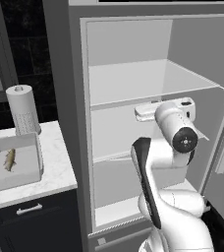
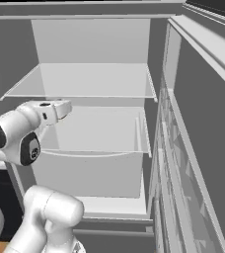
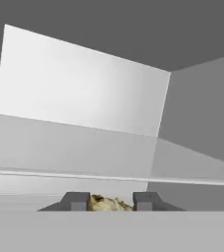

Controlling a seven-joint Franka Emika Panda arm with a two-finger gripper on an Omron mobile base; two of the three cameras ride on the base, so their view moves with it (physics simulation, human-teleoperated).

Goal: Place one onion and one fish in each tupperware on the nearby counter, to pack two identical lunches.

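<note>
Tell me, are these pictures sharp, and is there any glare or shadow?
Left base view: soft, the fish in the tupperware a blur. Right base view: flat grey fridge shelves, no glare. Hand view: bright back wall, something tan smeared between the gripper fingertips.

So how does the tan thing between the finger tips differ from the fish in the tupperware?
The fish is slender and shows whole; the tan lump looks bumpy and is mostly hidden, so I cannot name it. The fish lies loose in the tupperware on the counter; the lump sits between the finger tips inside the open fridge. Whether it is gripped is unclear. Both are tan-toned.
</note>
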